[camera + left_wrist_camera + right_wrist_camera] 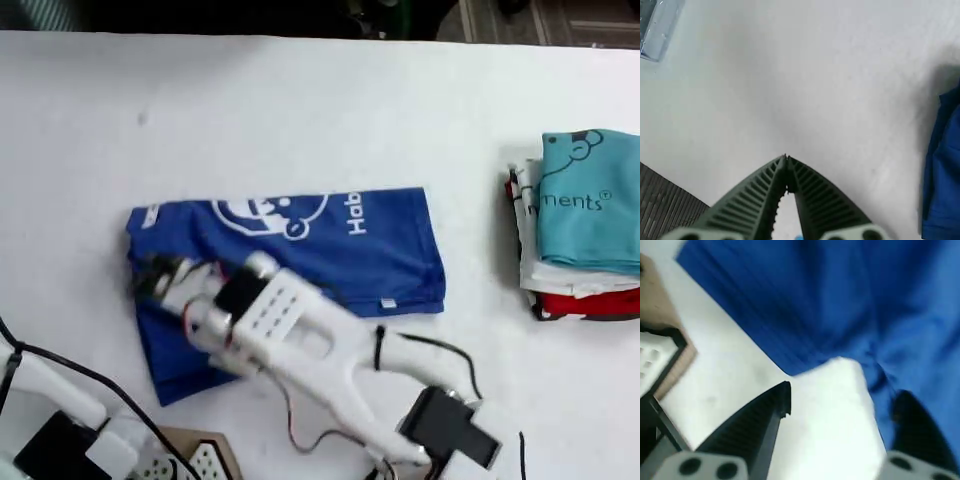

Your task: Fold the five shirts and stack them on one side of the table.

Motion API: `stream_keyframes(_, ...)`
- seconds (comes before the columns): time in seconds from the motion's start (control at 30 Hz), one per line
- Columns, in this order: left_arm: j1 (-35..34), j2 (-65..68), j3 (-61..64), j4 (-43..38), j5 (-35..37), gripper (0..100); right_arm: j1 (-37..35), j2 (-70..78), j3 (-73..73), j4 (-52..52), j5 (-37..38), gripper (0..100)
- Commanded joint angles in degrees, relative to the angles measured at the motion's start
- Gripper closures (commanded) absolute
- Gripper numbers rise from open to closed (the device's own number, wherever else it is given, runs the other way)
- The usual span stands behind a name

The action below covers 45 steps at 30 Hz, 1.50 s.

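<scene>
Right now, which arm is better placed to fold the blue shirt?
Probably the right: the right gripper is open over the blue shirt, while the left gripper is shut above bare table.

High view looks down on the table [300,100]; close wrist views share the blue shirt [380,250].

Right arm [310,345]: wearing white shells, with black motor blocks [240,293] sitting at its joints.
Cable [440,346]: thin, black, looping off the white link.
Left gripper [786,161]: showing dark ribbed fingers [755,197] — toothed inner edges.
</scene>
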Motion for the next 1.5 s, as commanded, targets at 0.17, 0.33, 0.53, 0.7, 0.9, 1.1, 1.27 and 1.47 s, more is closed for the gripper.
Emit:
stream_keyframes(0.17, 0.0, -2.0, -1.8, 0.0, 0.3, 98, -7.8, 14.0, -4.4, -7.2, -0.2, 59.6)
stream_keyframes(0.33, 0.0, -2.0, -1.8, 0.0, 0.3, 98, -8.8, 23.4, -14.1, -3.0, -0.1, 59.5)
stream_keyframes(0.53, -0.1, -2.0, -1.8, 0.0, 0.3, 98, -10.4, 32.7, -20.7, -2.2, -0.1, 59.8)
stream_keyframes(0.7, -0.1, -2.0, -1.9, 0.0, 0.3, 98, -10.4, 36.0, -25.6, 1.5, -0.1, 70.9)
stream_keyframes(0.9, -0.1, -2.0, -2.0, 0.0, 0.3, 98, -10.3, 36.6, -28.5, 1.5, -0.2, 98.1)
stream_keyframes(1.1, -0.1, -2.0, -2.1, 0.0, 0.0, 98, -8.6, 34.9, -32.2, 4.0, -0.2, 97.9)
stream_keyframes(1.27, -0.1, -2.0, -2.2, 0.0, 0.0, 98, -4.4, 32.5, -36.0, 6.8, -0.1, 97.9)
stream_keyframes(1.47, 0.0, -2.0, -2.2, -0.1, -0.1, 98, 2.9, 32.4, -43.3, 6.7, -0.1, 97.9)
